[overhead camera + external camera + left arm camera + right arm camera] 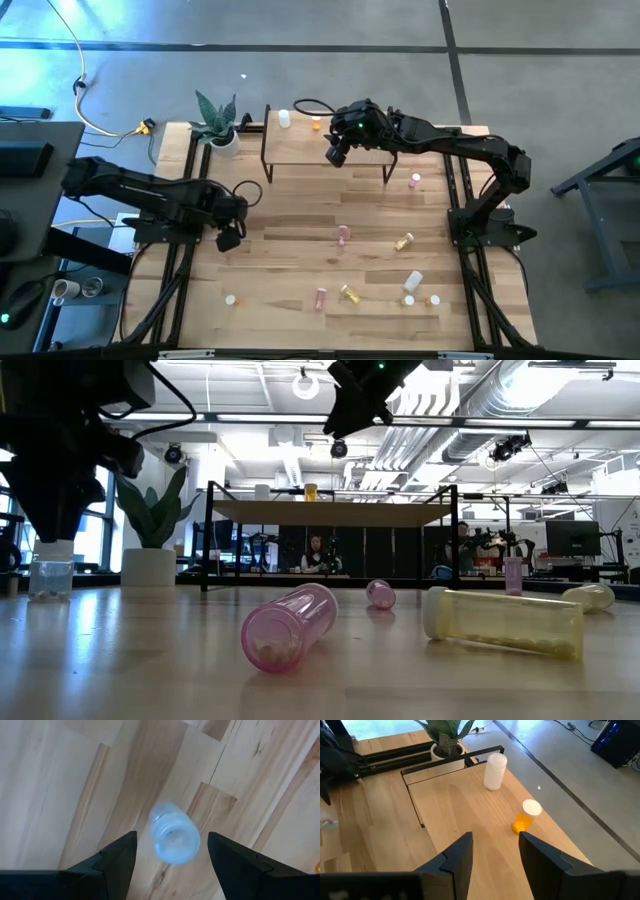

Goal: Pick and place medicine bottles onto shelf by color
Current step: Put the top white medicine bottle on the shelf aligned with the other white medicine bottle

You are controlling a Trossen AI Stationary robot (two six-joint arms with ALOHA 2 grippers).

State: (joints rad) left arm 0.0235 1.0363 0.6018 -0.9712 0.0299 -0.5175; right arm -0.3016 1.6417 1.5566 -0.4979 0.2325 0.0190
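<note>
White translucent cylindrical plastic bottle (174, 838) upright near table's left edge, between spread fingers of left gripper (170, 857), untouched; probably light, smooth, tippy: pinch mid-body; right gripper (495, 852) over light-wood shelf (450, 805), part-spread, empty.

The table (300, 215) is striped in pale and tan wood. On the light-wood shelf (470, 820), a white bottle (495, 771) and an orange bottle (526, 816) with a white cap are seen. Pink bottles (290, 626) and yellowish bottles (503, 622) are scattered near the table's front edge. Both arms are black.
</note>
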